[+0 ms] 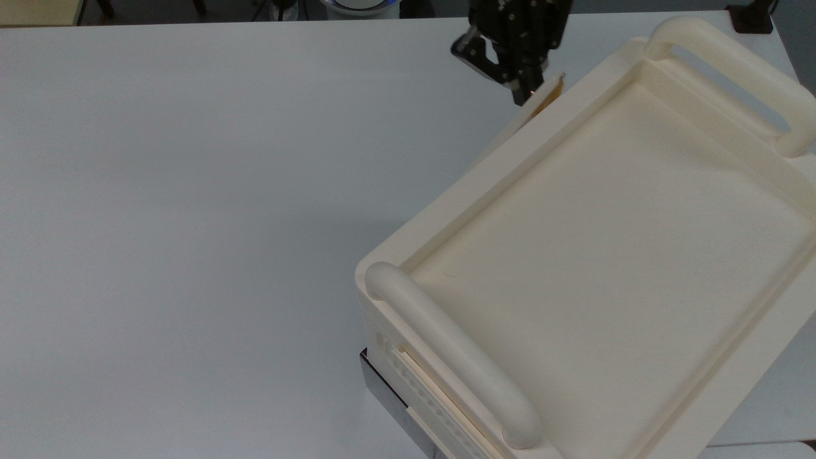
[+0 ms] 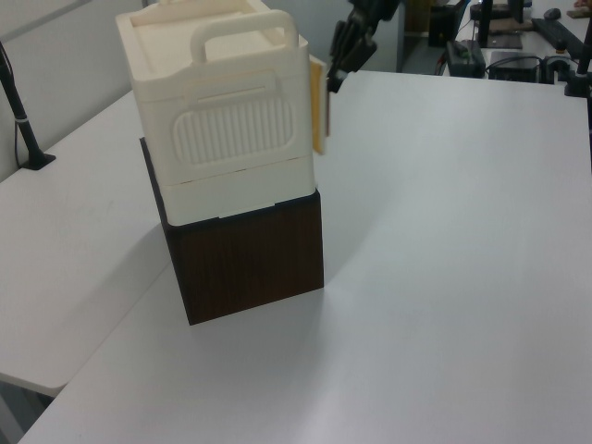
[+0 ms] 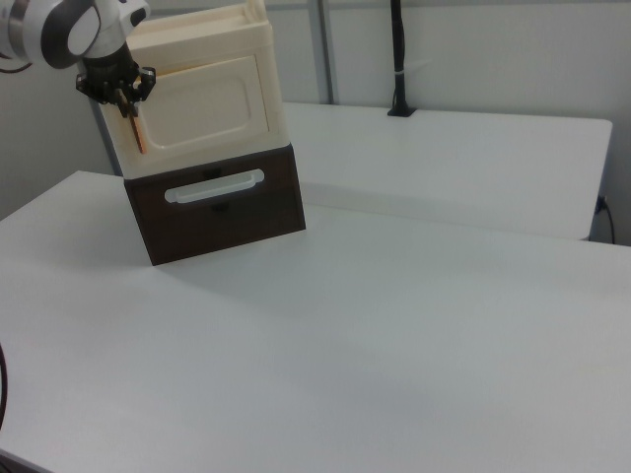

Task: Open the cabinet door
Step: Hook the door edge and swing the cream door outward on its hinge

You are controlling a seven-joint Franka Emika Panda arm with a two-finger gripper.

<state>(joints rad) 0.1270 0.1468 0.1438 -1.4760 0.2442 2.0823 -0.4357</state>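
I see a cream cabinet (image 2: 222,120) with a ribbed side panel (image 2: 242,132), a cream cabinet door (image 3: 202,103) with copper-orange handle (image 3: 137,130), a dark brown base (image 2: 245,257), a black gripper (image 1: 519,86), and a white surface (image 1: 191,191).

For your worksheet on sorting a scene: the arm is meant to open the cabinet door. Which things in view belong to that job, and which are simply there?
Part of the job:
cabinet door, swung slightly ajar
its copper-orange handle
gripper at that handle

Simply there:
rounded top handle
dark wooden base
white table
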